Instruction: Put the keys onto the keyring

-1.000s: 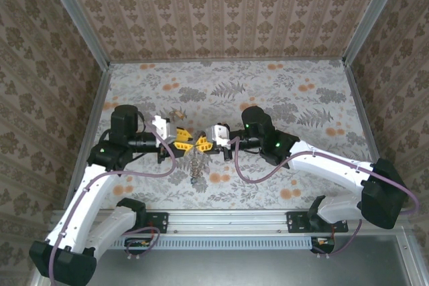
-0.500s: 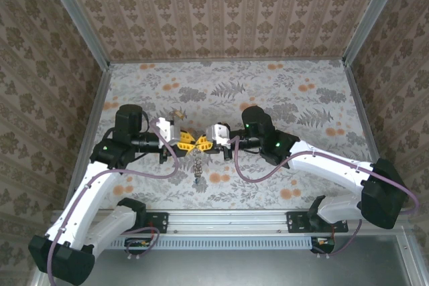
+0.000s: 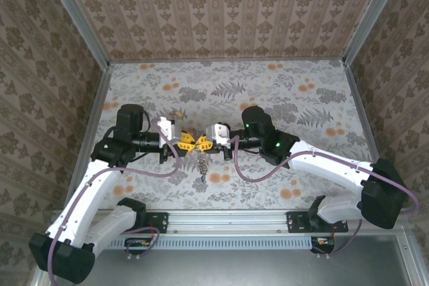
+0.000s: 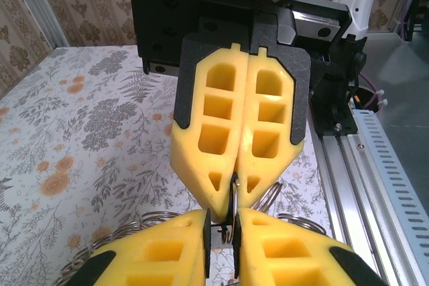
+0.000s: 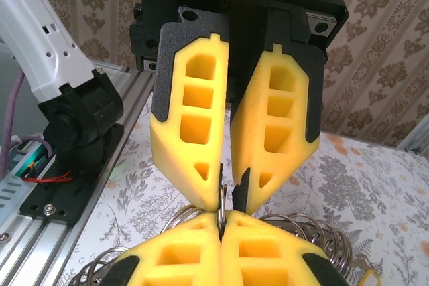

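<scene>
Meeting tip to tip near the middle of the table [image 3: 301, 98]: left gripper [image 3: 182, 141] at 9 o'clock, right gripper [image 3: 202, 143] at 3 o'clock. Both at one thin wire of the keyring [image 3: 202, 163], the right pressing tight together on it, the left leaving a narrow slit around it. Dangling toward 6 o'clock from the pinch, coils bunching just beneath the fingertips, keys proving too small to tell apart
</scene>
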